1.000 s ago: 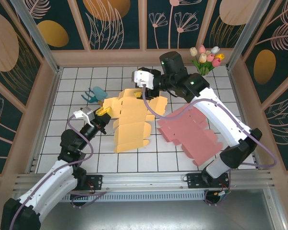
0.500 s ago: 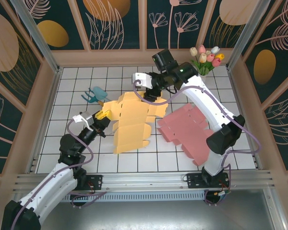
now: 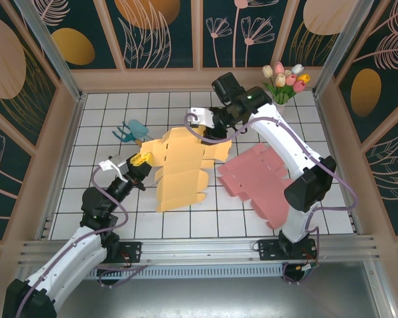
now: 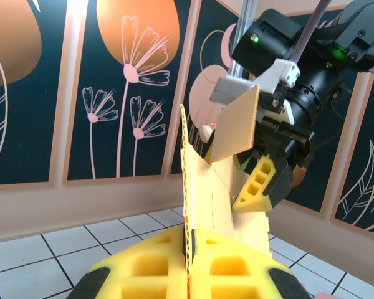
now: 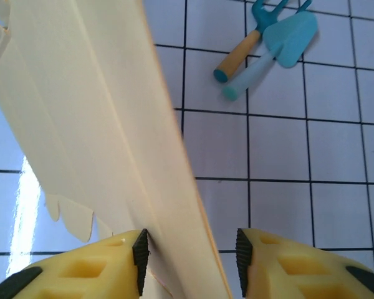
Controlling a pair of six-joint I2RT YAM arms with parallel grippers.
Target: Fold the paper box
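On the tiled bench point(image 3: 106, 119) amid floral panels point(image 3: 239, 26), the left end effector point(image 4: 188, 265) pinches the box point(image 3: 182, 165); the right end effector point(image 5: 188, 249) straddles it, part-open.

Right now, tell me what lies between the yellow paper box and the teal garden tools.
Bare white tiles; the right wrist view shows the yellow paper box and the teal garden tools apart.

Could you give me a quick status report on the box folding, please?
Left gripper shut on yellow paper box edge. Right gripper open, straddling a raised flap. Pink sheet lies flat alongside.
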